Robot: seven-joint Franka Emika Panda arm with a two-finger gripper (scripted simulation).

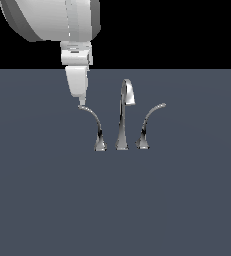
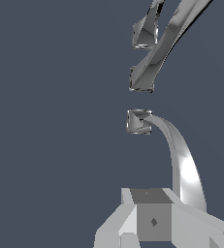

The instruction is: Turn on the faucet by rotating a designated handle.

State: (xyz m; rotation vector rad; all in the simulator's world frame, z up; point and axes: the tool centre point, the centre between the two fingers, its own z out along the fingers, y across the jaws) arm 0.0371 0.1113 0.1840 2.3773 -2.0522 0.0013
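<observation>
While the arm reaches down from the upper left of the exterior frame, the tool (image 1: 80,95) hangs just above the handle (image 1: 93,122) tip; whether its jaws are parted cannot be told. Mid-frame on the grey surface (image 1: 187,200) stands the faucet (image 1: 124,115), handle leftmost.

Spout (image 1: 124,117) centre; handle (image 1: 93,125) at exterior view's left, claw (image 1: 79,97) above its tip; other lever (image 1: 149,125) right.

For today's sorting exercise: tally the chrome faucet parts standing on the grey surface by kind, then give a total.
Centre spout: 1
Curved levers: 2, the handle arching to the exterior view's left and the other lever arching right
Total: 3
</observation>
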